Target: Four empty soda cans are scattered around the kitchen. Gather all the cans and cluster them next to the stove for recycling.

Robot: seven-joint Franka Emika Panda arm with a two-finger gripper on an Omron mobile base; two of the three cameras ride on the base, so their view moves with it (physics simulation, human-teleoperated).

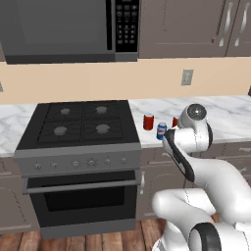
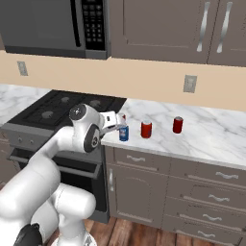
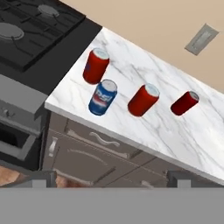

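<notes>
I am seeing four cans, three red [image 3: 143,99] and one blue [image 3: 103,97], standing clustered on the counter [image 3: 175,131] beside the stove [image 3: 35,39] for recycling, pincer [image 3: 109,178] gaping wide, empty.

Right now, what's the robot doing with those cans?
Gripper open, holding nothing. Four cans on counter beside stove: blue can, three red cans. Nothing in the way.

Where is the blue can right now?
The blue can stands upright near the marble counter's front edge, just right of the stove, with a red can close behind it in the hand view.
</notes>
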